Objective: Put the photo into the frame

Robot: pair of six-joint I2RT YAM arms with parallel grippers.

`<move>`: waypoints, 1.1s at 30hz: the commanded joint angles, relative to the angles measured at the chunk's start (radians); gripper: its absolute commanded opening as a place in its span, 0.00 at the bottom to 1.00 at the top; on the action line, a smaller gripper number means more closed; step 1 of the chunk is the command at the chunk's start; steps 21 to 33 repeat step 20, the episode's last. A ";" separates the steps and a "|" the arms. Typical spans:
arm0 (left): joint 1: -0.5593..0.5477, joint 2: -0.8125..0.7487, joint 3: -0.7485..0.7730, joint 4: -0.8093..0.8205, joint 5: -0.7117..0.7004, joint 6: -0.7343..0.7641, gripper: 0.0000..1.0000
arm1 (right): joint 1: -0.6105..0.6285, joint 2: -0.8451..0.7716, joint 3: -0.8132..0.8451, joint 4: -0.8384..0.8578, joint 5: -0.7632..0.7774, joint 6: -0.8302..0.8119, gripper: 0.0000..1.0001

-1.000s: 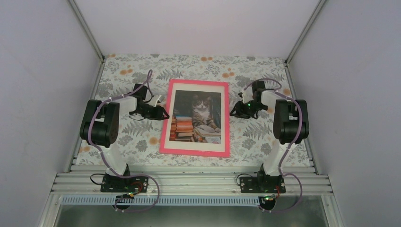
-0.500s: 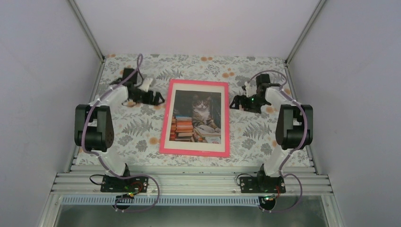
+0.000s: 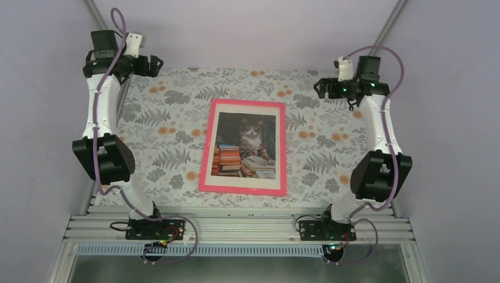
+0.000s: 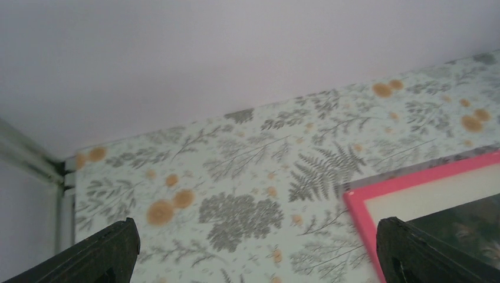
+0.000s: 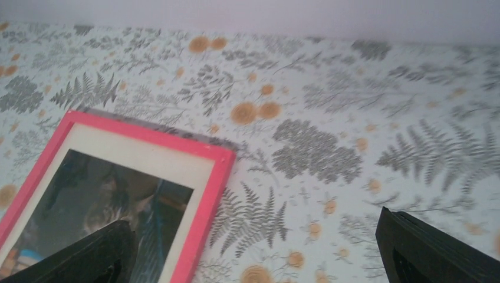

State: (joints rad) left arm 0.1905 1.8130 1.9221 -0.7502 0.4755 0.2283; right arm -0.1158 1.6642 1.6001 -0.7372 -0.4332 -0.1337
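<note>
We are seeing one frame (image 3: 242, 190) lying flat in the middle of the floral surface (image 3: 171, 127), with one photo (image 3: 247, 144) sitting inside it. Farther back, our two sets of jaws are hanging high over the far corners, the left jaws far-left and the right jaws far-right. Both are well apart from the frame, spread wide and gripping nothing.

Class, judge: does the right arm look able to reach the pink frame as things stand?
Probably yes: its open tool hangs above the far right corner, and only patterned tablecloth lies between it and the frame.
</note>
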 commanded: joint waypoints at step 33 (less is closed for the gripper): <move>0.106 -0.284 -0.674 0.244 -0.102 0.016 1.00 | -0.086 -0.209 -0.415 0.168 -0.063 -0.058 1.00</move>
